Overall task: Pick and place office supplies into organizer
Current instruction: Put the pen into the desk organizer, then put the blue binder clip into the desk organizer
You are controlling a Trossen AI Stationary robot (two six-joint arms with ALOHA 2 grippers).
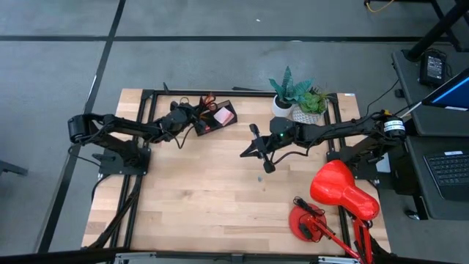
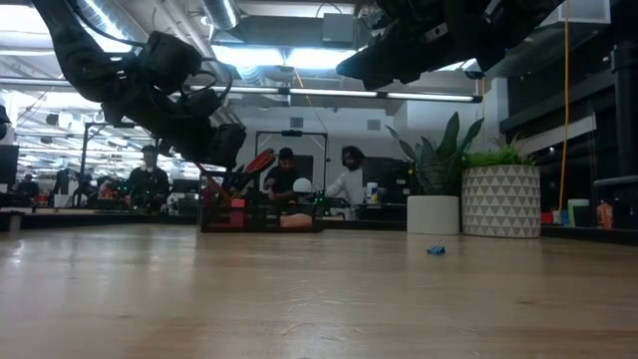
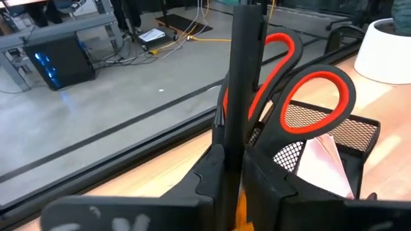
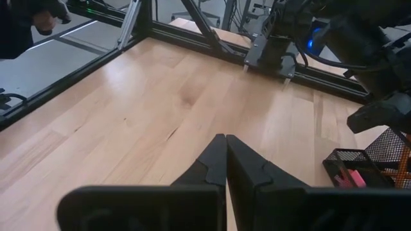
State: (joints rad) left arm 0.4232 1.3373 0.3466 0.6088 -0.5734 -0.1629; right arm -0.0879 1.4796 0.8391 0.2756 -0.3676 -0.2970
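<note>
A black wire-mesh organizer point(image 1: 220, 121) stands at the table's far edge, left of centre. In it are red-handled scissors point(image 3: 318, 96), handles up, and a pink sticky-note pad point(image 3: 324, 160). My left gripper point(image 3: 232, 160) is at the organizer's left end point(image 1: 192, 117), shut on a black pen point(image 3: 241, 77) that stands upright in front of the scissors. My right gripper point(image 4: 226, 138) hovers shut over the table's middle point(image 1: 244, 153) and holds nothing. A small blue item point(image 1: 258, 177) lies on the wood below it. My left gripper pinches the black pen's shaft point(image 3: 234, 138) between its two fingers. The fingers come from the table's left, slanting slightly down, and lie across the pen. The pen stands upright, its upper end out of the picture. The fingers hide its lower end.
Two potted plants point(image 1: 282, 103) point(image 1: 314, 110) stand at the far edge right of the organizer. A red desk lamp point(image 1: 341, 194) takes up the near right corner. Bare wood point(image 1: 198, 191) spreads over the table's middle and near left. People sit in the room beyond the table point(image 2: 349, 184).
</note>
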